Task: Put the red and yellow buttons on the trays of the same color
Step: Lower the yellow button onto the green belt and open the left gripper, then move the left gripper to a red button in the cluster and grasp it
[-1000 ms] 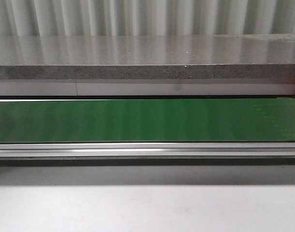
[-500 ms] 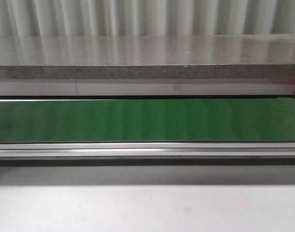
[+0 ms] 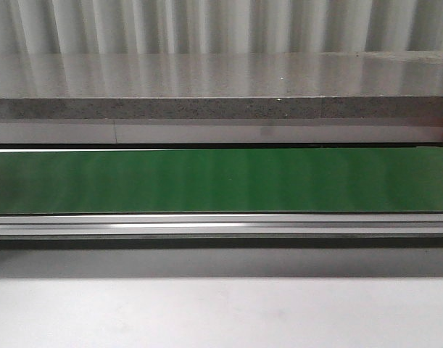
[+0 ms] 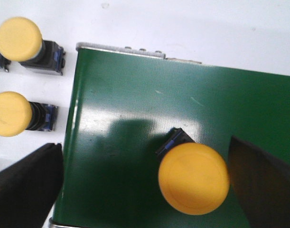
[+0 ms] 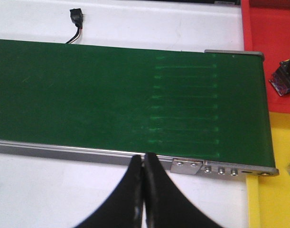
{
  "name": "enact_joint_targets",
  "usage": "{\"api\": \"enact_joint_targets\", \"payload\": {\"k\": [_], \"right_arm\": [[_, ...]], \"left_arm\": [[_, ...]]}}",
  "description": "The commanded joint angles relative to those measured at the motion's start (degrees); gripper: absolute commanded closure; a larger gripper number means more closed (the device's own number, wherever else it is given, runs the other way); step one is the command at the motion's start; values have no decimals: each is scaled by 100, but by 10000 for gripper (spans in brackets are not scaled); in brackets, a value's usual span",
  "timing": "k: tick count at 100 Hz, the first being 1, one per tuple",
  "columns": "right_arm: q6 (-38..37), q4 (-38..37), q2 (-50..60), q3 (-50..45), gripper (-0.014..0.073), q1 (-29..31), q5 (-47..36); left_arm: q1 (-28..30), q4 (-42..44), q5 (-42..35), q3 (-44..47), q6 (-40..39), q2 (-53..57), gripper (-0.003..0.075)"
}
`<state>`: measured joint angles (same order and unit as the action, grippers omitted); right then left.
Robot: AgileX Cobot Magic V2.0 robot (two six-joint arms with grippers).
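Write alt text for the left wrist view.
A yellow push button sits on the green conveyor belt between the open left end effector's black fingers. Two more yellow buttons lie on the white table beside the belt's end.

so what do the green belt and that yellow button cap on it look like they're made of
The green belt looks like a rubbery or PVC-type sheet: fine pebbled texture, soft sheen, a few light scuffs. The yellow button cap looks like smooth moulded plastic, matte to satin with even colour and no seams; its dark base also seems plastic. Neither can be confirmed by sight alone.
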<state>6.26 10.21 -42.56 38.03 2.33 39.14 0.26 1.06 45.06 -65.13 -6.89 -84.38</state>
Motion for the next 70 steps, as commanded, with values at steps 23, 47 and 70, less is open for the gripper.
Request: {"api": "enact_joint_targets", "payload": {"k": [23,47,70], "right_arm": [[32,21,39,137,661,0,-316],[32,21,39,137,661,0,-316],[32,21,39,137,661,0,-316]], "left_arm": [[82,290,-107,-170,10,1202,49],[993,279,-188,-32,-154,1233,49],[1932,259,-488,372,-305,905,49]]}}
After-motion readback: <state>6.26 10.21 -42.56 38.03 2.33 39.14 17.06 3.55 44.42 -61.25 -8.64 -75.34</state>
